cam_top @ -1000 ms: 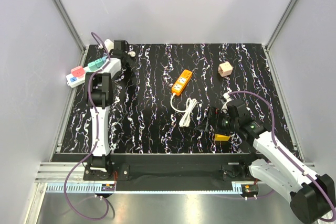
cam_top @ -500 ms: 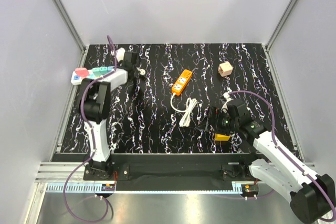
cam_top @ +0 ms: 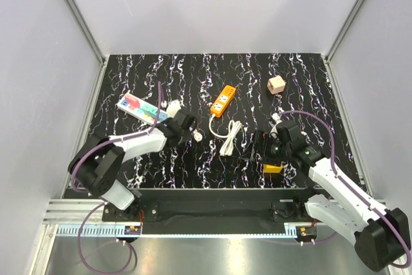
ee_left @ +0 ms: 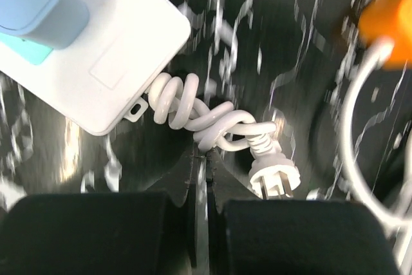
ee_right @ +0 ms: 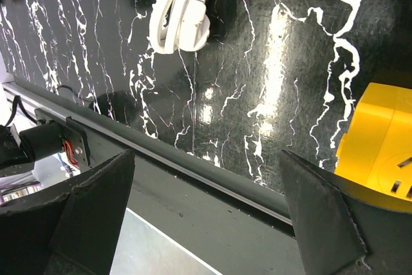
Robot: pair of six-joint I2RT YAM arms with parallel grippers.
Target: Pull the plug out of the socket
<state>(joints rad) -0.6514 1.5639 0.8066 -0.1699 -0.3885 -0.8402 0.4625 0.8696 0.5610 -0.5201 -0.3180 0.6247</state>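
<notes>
From above: lies aslant on the far-left part of the table (cam_top: 212,69), the socket (cam_top: 143,109), with the left gripper (cam_top: 188,127) just beside its right end and the right gripper (cam_top: 254,148) well apart, near a yellow block (cam_top: 273,168) — an orange power strip (cam_top: 223,101) between the two arms. At the left wrist: clenched tight, fingertips (ee_left: 190,178) touching the coiled cord (ee_left: 199,117) — cannot tell whether pinching it — with the socket's white corner up-left and the plug (ee_left: 273,172) loose just right of the tips. At the right wrist: spread wide, grasping nothing, yellow block just beside the right finger.
</notes>
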